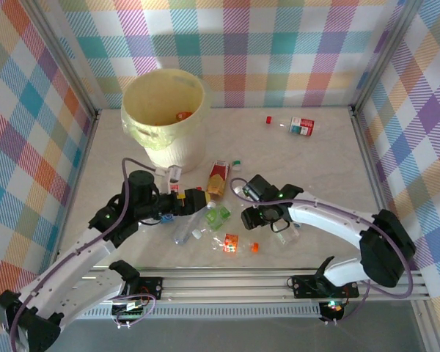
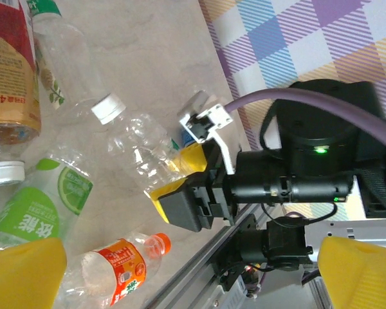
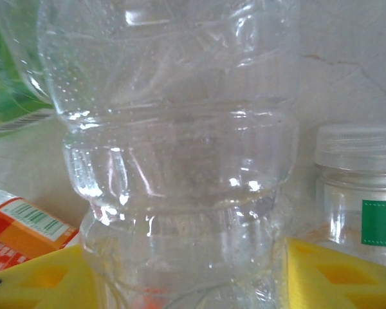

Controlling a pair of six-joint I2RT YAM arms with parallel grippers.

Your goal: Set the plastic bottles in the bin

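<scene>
Lengthwise in right tool (image 3: pixel 183 275), clear bottle (image 3: pixel 180 148), cap (image 2: pixel 108 108) outward

I'm gripping a clear ribbed plastic bottle (image 3: pixel 180 161) in my gripper (image 3: pixel 186 283). It's taking up most of the frame, its long axis running top to bottom. My yellow moulded pads (image 3: pixel 45 280) are sitting low on either side, both touching its walls. A small clear bottle with a frosted white cap and green label patch (image 3: pixel 357 193) is sitting just beside it at frame right, behind the pad on that side. A green-labelled clear bottle (image 3: pixel 9 84) is showing at upper frame left. An orange-red label with a barcode (image 3: pixel 22 228) is poking in above the other pad; I can't tell what it's wrapping. Pale marbled tabletop (image 3: pixel 347 58) is showing upper right.
</scene>
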